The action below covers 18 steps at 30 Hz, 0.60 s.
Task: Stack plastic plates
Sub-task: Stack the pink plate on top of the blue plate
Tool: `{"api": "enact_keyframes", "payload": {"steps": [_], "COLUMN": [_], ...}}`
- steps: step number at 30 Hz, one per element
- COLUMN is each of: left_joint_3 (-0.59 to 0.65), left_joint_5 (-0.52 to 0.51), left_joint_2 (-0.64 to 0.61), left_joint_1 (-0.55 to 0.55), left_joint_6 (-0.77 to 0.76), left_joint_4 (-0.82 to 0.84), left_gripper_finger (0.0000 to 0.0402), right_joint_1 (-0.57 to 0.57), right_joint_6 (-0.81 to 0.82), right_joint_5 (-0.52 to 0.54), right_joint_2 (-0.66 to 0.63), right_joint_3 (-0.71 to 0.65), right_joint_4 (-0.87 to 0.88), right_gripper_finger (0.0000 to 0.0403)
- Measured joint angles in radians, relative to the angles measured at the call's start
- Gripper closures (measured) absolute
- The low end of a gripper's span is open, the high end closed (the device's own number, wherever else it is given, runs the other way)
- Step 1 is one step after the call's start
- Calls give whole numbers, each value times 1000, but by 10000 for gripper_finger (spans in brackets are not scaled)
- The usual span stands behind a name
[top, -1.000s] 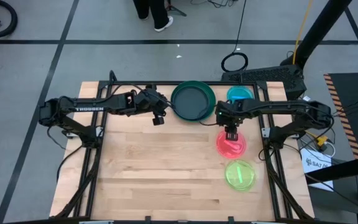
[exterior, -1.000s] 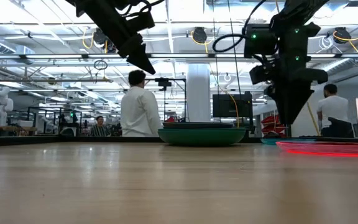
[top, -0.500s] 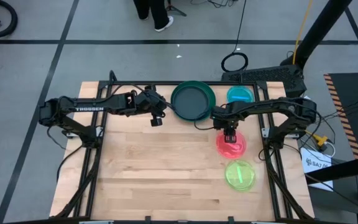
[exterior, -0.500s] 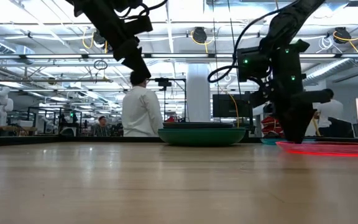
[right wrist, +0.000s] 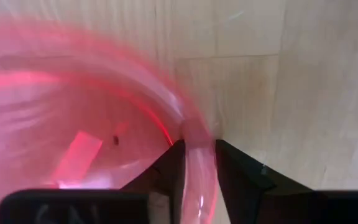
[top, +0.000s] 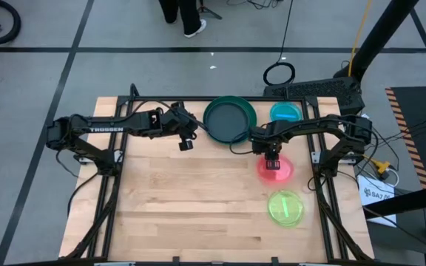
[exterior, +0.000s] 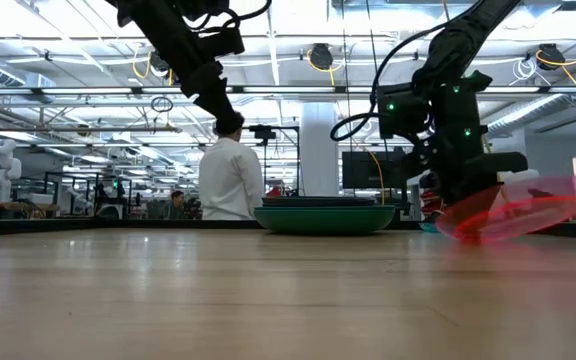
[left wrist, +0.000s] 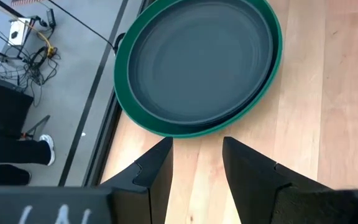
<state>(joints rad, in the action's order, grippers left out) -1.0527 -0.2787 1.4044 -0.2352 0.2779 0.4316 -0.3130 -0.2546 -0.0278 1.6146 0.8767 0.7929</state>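
A large green plate with dark grey plates nested in it (top: 229,120) (left wrist: 197,62) rests on the table at its far edge. A blue plate (top: 285,112) lies to its right. A pink plate (top: 276,170) (exterior: 513,208) sits nearer, and a lime plate (top: 286,207) nearer still. My right gripper (top: 272,159) (right wrist: 197,155) is closing on the pink plate. My left gripper (top: 186,142) (left wrist: 197,155) hangs open above the table, left of the green stack. My right gripper has the pink plate's rim (right wrist: 194,132) between its two fingers, one finger (right wrist: 169,165) on the plate's inner side and one (right wrist: 232,165) outside, coming from above and pointing down. The plate is tilted, its right side (exterior: 568,190) raised and its left edge (exterior: 446,228) low at the table.
The wooden table (top: 191,207) has bare room across its left and near parts. Black frame rails run along its left and right sides. A person (exterior: 230,180) stands in the room beyond the far edge.
My right gripper has come down onto the pink plate's rim and is closing on it. The pink plate, flat on the table before, now stands tipped with its right side lifted.
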Motion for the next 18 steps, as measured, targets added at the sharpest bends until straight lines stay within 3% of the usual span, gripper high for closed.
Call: {"api": "enact_keyframes", "payload": {"steps": [11,18], "left_joint_3": [0,0], "left_joint_5": [0,0], "left_joint_2": [0,0], "left_joint_1": [0,0], "left_joint_6": [-12,-22], "left_joint_4": [-11,-14], "left_gripper_finger": [254,254], "right_joint_1": [0,1], "right_joint_6": [32,96], "right_joint_5": [-4,-4], "right_joint_2": [-37,-54], "right_joint_3": [-3,-3], "right_joint_4": [7,11], "right_gripper_finger": [397,401]}}
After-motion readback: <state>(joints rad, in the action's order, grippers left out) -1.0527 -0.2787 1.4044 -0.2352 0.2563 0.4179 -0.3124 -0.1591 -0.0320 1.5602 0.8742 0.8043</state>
